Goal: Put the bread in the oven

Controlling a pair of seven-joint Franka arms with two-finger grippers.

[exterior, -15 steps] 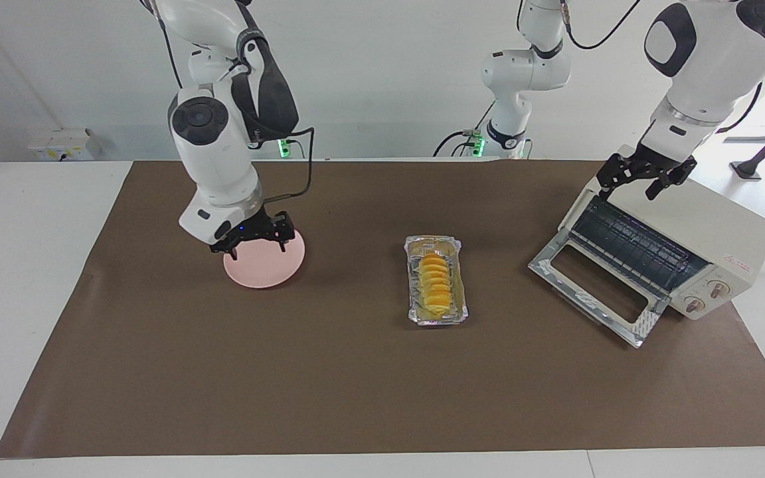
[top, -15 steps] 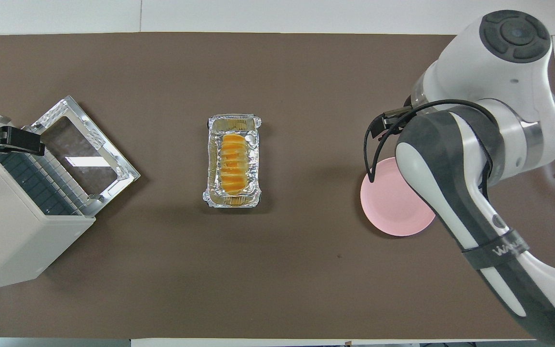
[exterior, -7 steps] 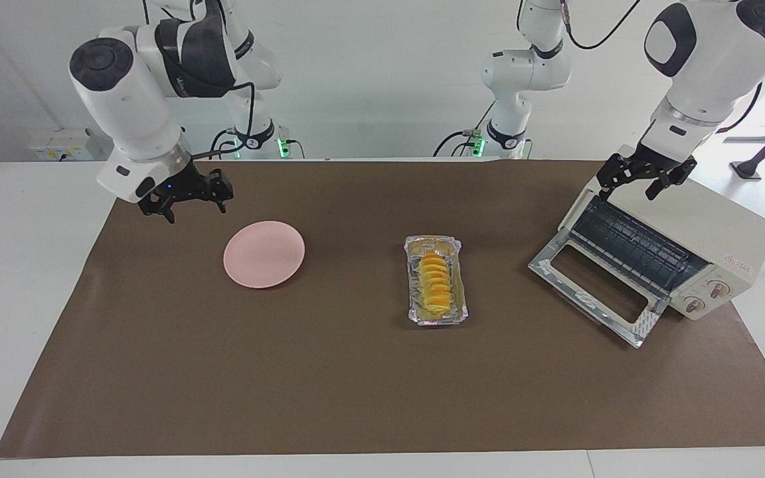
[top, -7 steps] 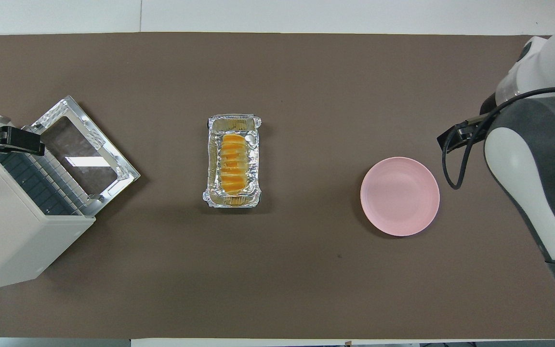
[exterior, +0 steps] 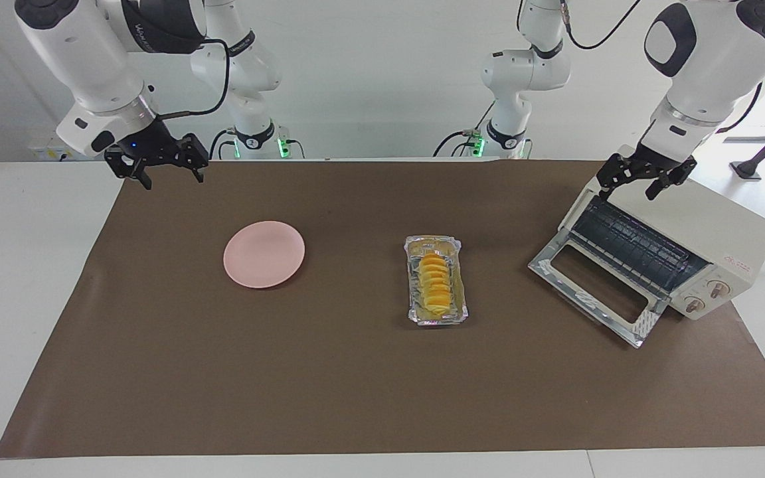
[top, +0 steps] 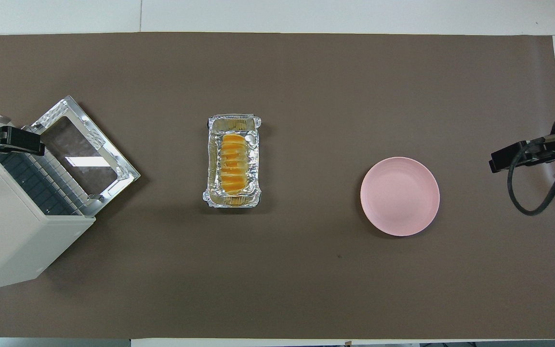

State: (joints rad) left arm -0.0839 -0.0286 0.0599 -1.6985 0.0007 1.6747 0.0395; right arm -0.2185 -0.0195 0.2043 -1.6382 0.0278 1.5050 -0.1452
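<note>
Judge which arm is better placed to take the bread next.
Neither is close. The left gripper hangs open over the oven, whose door is down; the right gripper hangs open over the plate's side of the mat. The bread lies in its foil tray nearer the oven: probably left.

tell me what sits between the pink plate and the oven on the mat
The foil tray holding the bread lies between the pink plate and the oven; the overhead view shows it plainest.
</note>
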